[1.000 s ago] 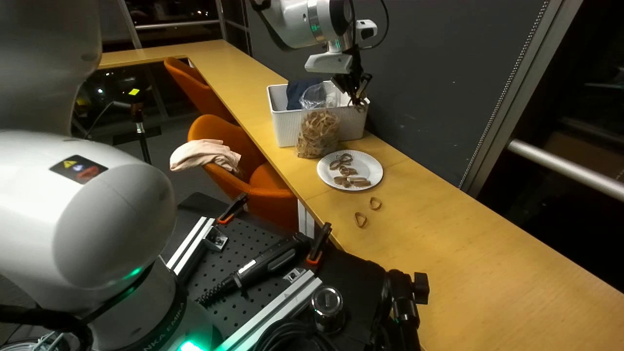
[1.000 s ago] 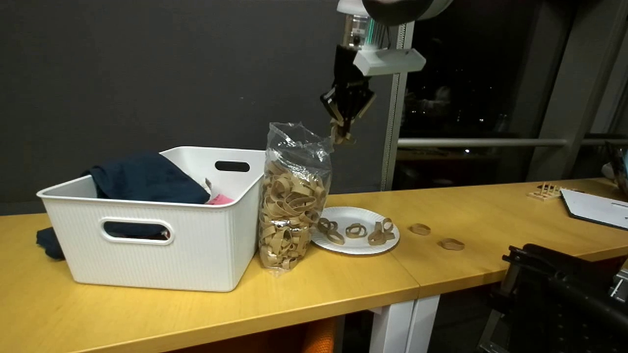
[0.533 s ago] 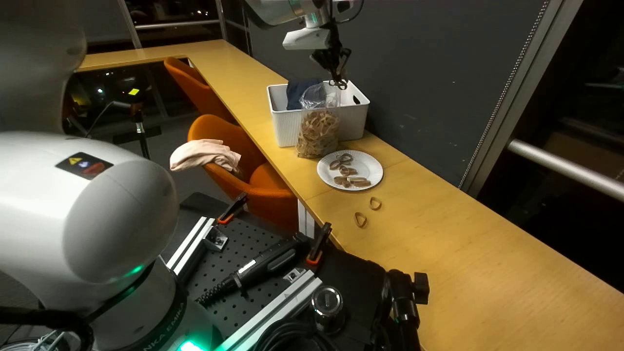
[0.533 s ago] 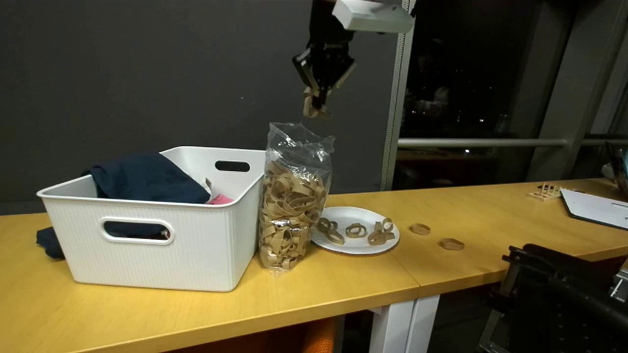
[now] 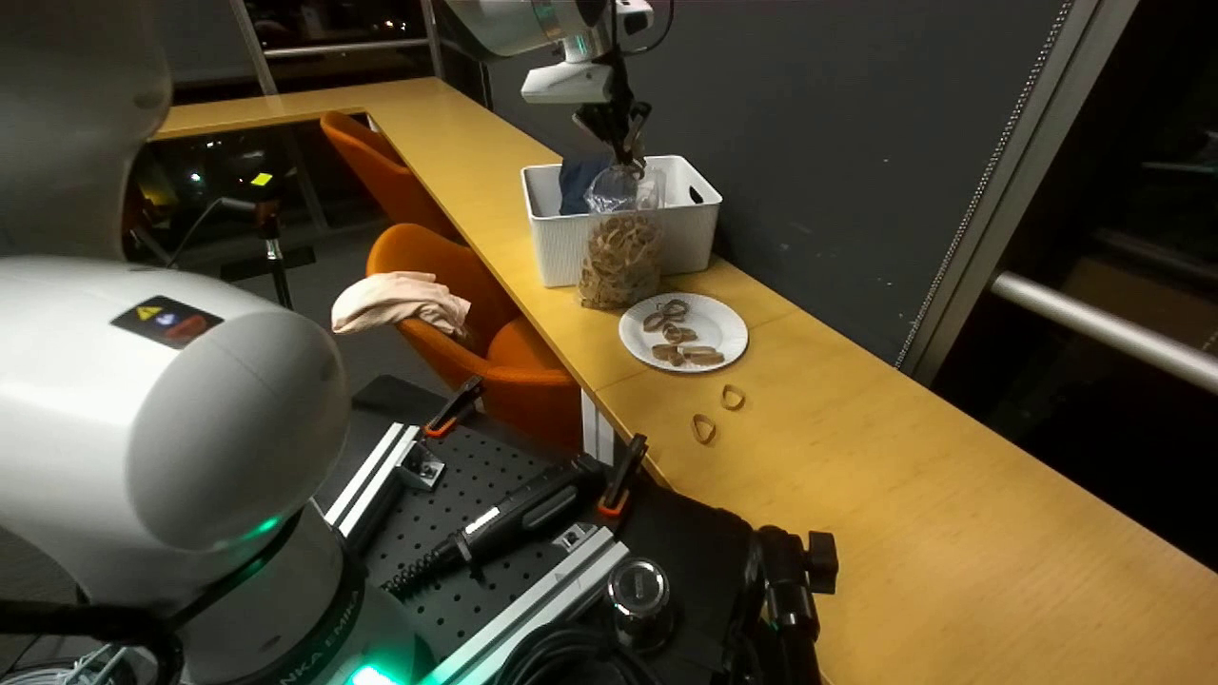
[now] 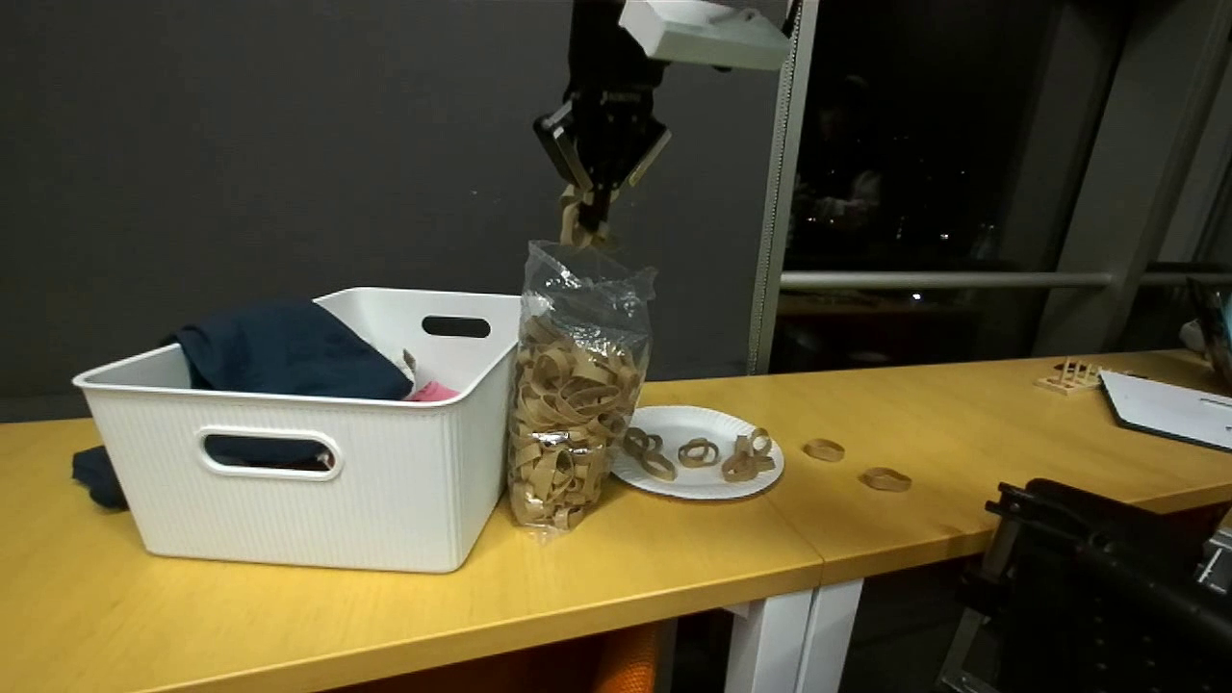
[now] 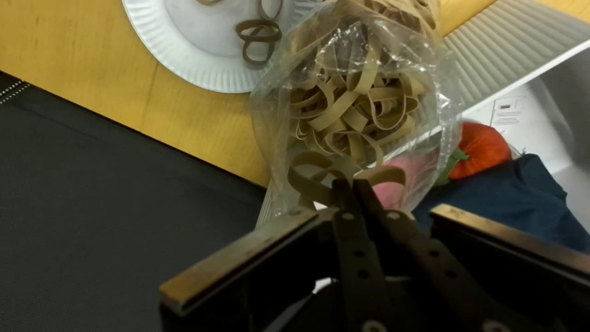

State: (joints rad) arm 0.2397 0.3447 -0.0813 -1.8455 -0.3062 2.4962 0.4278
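Visibility limits around the grip.
Rubber bands in the gripper: blurred in wrist view, count uncertain; whether they touch the clear bag cannot be told. Wrist view crops the white plate and the bag's base at top, the white bin at right. In an exterior view the bag covers one plate edge, navy cloth hides some bin contents, a pink item shows partly, a clipboard runs past the right edge. Bin label: print too small to read.

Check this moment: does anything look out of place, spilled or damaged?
Two tan bands lie loose on the tabletop, off the white plate and outside the bag holding most others, so they look stray. No damage shows.
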